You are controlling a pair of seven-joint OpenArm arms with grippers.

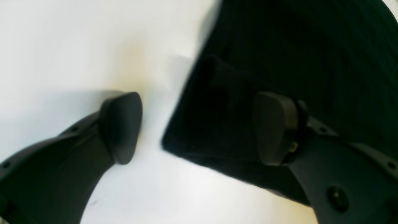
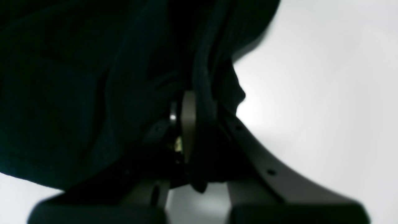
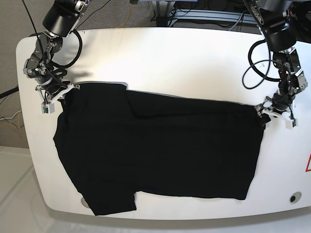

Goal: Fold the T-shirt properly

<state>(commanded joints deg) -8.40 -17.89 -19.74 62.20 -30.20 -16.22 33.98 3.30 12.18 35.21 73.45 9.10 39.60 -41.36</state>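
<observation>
Your right claw is clamped on a T-shirt corner, cloth bunched between its fingers. Left claw gapes wide, a shirt corner between its fingers, on the counter.

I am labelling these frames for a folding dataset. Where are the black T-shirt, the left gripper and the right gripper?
Plain black cloth T-shirt (image 3: 165,150): base view, middle of its body.
Left gripper (image 1: 199,127): left wrist view, gap between its open jaws.
Right gripper (image 2: 202,124): right wrist view, where its jaws pinch cloth.
</observation>
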